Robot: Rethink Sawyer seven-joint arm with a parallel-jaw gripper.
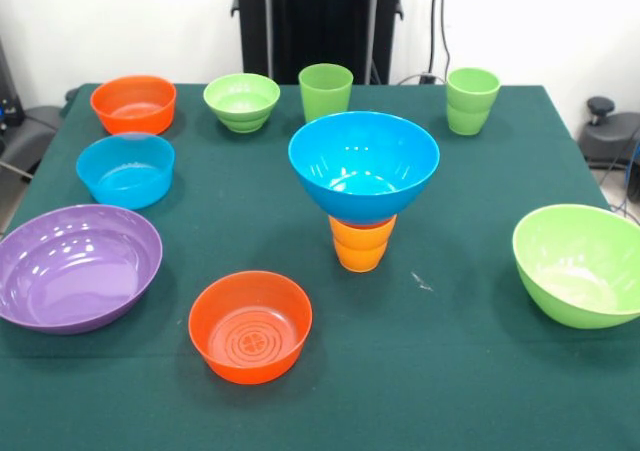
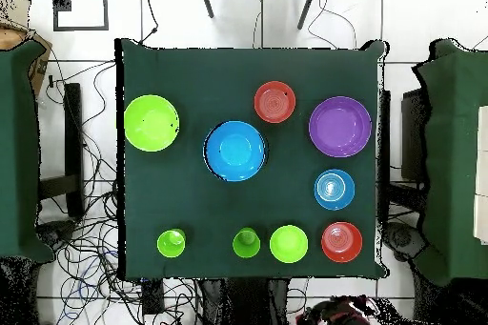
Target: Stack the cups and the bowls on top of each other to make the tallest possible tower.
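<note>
Tower [image 1: 363, 186] is seen mid-frame on the green surface [image 1: 450, 371]: blue bowl [image 1: 363, 163] seated upright on orange cup [image 1: 361, 243]. Remaining bowls and green cups are spread around it: purple bowl [image 1: 75, 266] at left, lime bowl [image 1: 582, 263] at right. End effector's state cannot be told from either view.

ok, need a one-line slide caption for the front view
Blue bowl balanced on an orange cup mid-table, other bowls and green cups scattered around; no gripper visible.
</note>
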